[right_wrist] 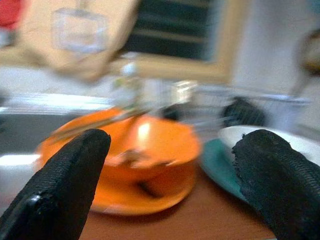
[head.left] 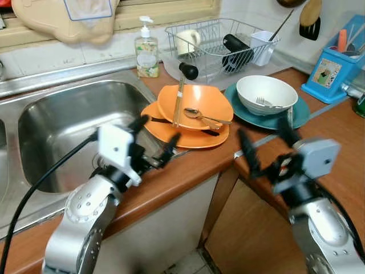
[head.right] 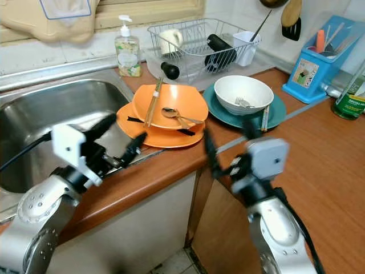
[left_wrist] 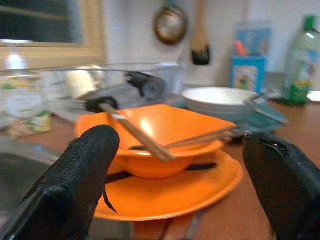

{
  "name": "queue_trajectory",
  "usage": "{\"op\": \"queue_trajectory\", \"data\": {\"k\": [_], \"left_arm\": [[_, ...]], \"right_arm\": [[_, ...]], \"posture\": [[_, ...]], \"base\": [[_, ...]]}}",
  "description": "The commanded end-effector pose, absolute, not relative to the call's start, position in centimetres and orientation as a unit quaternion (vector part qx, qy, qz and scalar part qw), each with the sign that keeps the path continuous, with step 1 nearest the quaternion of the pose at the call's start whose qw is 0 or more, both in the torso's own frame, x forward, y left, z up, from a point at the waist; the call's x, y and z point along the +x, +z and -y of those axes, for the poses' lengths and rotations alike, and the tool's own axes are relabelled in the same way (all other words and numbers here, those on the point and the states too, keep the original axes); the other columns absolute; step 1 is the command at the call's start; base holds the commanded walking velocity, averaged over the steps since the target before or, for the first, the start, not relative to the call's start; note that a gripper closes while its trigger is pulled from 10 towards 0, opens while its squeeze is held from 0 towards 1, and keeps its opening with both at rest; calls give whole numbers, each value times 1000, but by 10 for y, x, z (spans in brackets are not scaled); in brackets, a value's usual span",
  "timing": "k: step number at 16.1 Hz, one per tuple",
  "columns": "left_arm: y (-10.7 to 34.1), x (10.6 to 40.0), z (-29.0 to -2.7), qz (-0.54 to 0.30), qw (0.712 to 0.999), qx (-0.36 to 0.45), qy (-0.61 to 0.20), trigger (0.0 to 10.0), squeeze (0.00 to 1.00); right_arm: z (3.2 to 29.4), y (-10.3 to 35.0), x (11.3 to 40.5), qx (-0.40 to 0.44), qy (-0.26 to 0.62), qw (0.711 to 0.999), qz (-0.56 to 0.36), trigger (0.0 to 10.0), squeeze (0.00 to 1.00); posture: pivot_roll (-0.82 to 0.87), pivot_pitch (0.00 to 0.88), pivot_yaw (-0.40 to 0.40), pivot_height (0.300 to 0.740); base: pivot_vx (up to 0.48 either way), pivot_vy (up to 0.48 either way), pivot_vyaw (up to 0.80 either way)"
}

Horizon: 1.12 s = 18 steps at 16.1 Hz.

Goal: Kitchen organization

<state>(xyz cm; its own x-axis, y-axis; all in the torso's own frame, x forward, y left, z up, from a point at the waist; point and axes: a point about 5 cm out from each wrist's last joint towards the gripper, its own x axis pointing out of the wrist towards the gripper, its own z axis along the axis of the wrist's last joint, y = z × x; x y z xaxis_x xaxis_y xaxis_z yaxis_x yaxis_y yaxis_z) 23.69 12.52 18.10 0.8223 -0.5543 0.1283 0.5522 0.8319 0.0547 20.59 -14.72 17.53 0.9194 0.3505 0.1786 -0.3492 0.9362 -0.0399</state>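
Two grippers, left gripper [head.left: 154, 140] and right gripper [head.left: 267, 147], hover with fingers wide and empty before the orange bowl [head.left: 197, 104] stacked on the orange plate [head.left: 171, 132] on the worktop [head.left: 188, 171]. The reach appears underway; next calls for closing in on the dishes.

A steel sink [head.left: 68, 131] sat in a wooden countertop [head.left: 336, 137]; behind the sink ran a white tiled wall [head.left: 63, 57] and wood-framed window [head.left: 165, 14].

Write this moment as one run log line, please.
left gripper: open, facing orange bowl | right gripper: open, before white bowl | nothing held
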Motion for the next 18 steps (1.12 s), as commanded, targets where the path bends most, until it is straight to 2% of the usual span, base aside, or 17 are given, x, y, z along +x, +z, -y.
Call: {"op": "queue_trajectory", "data": {"k": [1, 2, 3, 4, 5, 6, 7, 9, 11, 18], "left_arm": [[180, 240, -123, 60, 953, 12, -296, 10000, 494], [175, 247, -123, 42, 957, 35, -286, 10000, 235], [174, 249, -123, 37, 958, 44, -282, 10000, 192], [173, 255, -121, 35, 961, 42, -269, 10000, 196], [173, 257, -119, 36, 962, 36, -270, 7922, 204], [171, 259, -116, 26, 961, 37, -274, 549, 192], [168, 260, -112, 19, 960, 33, -279, 0, 176], [165, 262, -108, 10, 960, 25, -279, 0, 118], [165, 264, -106, 13, 961, 26, -277, 0, 8], [170, 265, -101, 30, 958, 13, -284, 0, 0]], "right_arm": [[143, 179, 202, -3, 209, 973, 94, 10000, 0], [139, 173, 198, -18, 244, 967, 73, 10000, 0], [138, 171, 196, -20, 253, 965, 66, 10000, 0], [136, 162, 195, -34, 278, 959, 36, 10000, 0], [136, 159, 197, -33, 283, 958, 26, 10000, 0], [135, 158, 199, -27, 286, 958, 22, 10000, 0], [134, 158, 200, -26, 291, 956, 18, 10000, 0], [131, 154, 202, -33, 299, 954, 6, 10000, 0], [131, 153, 205, -37, 299, 954, 4, 10000, 0], [130, 151, 207, -43, 295, 954, 0, 10000, 0]], "posture": [[-12, 0, 3, 740], [-15, 0, 3, 740], [-15, 0, 3, 740], [-18, 0, 1, 740], [-17, 0, -1, 740], [-14, 0, -4, 740], [-16, 0, -5, 740], [-16, 0, -5, 740], [-16, 0, -5, 740], [-18, 0, -1, 740]], "base": [[0, 0, 0], [0, 0, 0], [0, 0, 0], [0, 0, 0], [0, 0, 0], [0, 0, 0], [0, 0, 0], [0, 0, 0], [0, 0, 0], [0, 0, 0]]}}
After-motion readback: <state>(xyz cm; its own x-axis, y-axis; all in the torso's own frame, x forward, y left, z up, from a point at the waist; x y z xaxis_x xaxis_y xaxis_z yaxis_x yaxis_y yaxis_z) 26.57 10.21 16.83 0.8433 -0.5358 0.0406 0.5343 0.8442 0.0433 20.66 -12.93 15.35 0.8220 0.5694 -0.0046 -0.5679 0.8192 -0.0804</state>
